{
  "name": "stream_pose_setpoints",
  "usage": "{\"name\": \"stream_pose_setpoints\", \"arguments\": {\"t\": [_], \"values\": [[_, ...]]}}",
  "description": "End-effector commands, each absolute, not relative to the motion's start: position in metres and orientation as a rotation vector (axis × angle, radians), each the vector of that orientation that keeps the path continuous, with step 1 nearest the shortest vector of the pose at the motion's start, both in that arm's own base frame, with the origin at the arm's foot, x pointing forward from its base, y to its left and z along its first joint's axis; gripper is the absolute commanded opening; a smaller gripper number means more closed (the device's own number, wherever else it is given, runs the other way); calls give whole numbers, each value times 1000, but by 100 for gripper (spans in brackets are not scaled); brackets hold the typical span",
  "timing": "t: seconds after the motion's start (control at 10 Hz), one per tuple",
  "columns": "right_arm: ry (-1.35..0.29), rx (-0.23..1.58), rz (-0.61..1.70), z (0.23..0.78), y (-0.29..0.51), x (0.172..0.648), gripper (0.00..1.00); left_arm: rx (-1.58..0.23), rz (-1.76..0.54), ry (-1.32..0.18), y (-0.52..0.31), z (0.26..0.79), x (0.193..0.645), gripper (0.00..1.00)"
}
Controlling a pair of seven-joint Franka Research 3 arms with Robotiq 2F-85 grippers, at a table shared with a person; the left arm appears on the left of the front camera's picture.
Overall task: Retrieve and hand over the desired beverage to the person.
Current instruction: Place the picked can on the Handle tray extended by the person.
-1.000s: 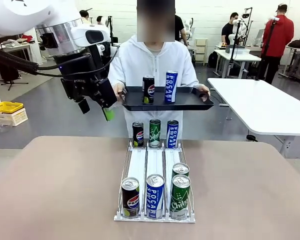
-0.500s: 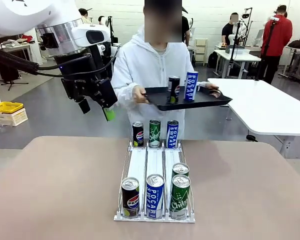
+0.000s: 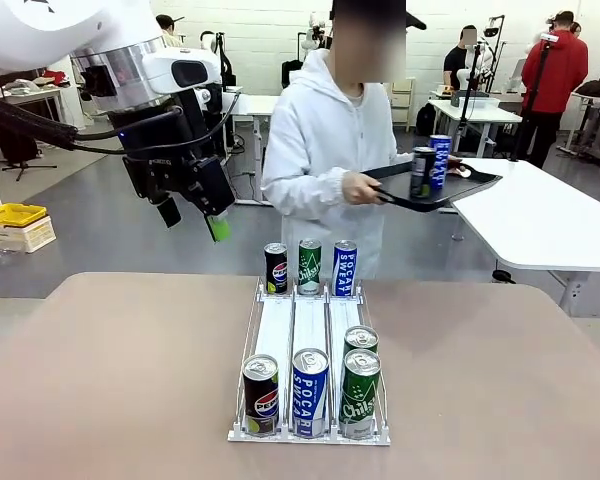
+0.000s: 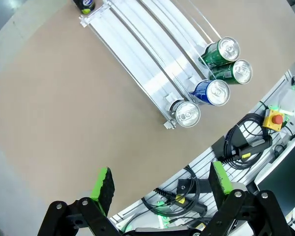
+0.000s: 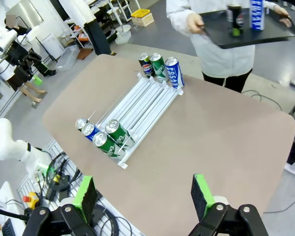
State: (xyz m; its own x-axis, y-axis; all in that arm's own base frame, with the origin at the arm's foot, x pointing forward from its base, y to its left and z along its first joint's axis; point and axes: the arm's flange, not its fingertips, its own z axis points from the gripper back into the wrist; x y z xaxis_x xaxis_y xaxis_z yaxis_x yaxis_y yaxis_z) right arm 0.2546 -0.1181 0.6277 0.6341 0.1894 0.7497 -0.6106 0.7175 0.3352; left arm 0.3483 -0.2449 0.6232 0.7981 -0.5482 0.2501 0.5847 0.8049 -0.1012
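The person (image 3: 325,150) in a white hooded coat stands behind the table, turned toward picture right. Both hands hold a black tray (image 3: 450,190) (image 5: 265,34) carrying a Pepsi can (image 3: 422,172) and a Pocari Sweat can (image 3: 440,160). A clear rack (image 3: 310,335) (image 5: 140,105) at mid-table holds beverage cans: Pepsi (image 3: 261,395), Pocari Sweat (image 3: 310,392) and two green cans (image 3: 360,393) at its near end, and three cans (image 3: 309,265) at its far end. My left gripper (image 3: 192,220) (image 4: 162,179) hangs open, high left of the rack. My right gripper (image 5: 144,195) is open and well above the table.
A white table (image 3: 540,215) stands beyond the right corner, close to the tray. A yellow bin (image 3: 13,215) sits on a pale box far left. Cables and a red stop button (image 4: 275,118) lie below the table's near edge. Other people work at the back.
The person has turned and swung the tray with its two cans toward picture right. Both grippers and the rack's cans have stayed put.
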Motion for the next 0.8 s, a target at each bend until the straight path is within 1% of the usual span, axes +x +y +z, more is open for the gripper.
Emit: {"name": "stream_pose_setpoints", "arguments": {"t": [0.0,0.1,0.2,0.3,0.4,0.6,0.7], "values": [[-768,654,505,629,-117,257,100,-317,-761,-284,-211,632,331,100],[-768,654,505,629,-117,257,100,-401,-856,-331,-181,644,331,100],[-768,654,505,629,-117,257,100,-469,-896,-397,-150,657,332,100],[-768,654,505,629,-117,257,100,-513,-906,-478,-127,653,314,100],[-768,654,505,629,-117,257,100,-531,-914,-527,-97,652,317,100],[-768,654,505,629,-117,257,100,-532,-868,-605,-56,646,300,100],[-768,654,505,629,-117,257,100,-563,-836,-639,-30,656,302,100]]}}
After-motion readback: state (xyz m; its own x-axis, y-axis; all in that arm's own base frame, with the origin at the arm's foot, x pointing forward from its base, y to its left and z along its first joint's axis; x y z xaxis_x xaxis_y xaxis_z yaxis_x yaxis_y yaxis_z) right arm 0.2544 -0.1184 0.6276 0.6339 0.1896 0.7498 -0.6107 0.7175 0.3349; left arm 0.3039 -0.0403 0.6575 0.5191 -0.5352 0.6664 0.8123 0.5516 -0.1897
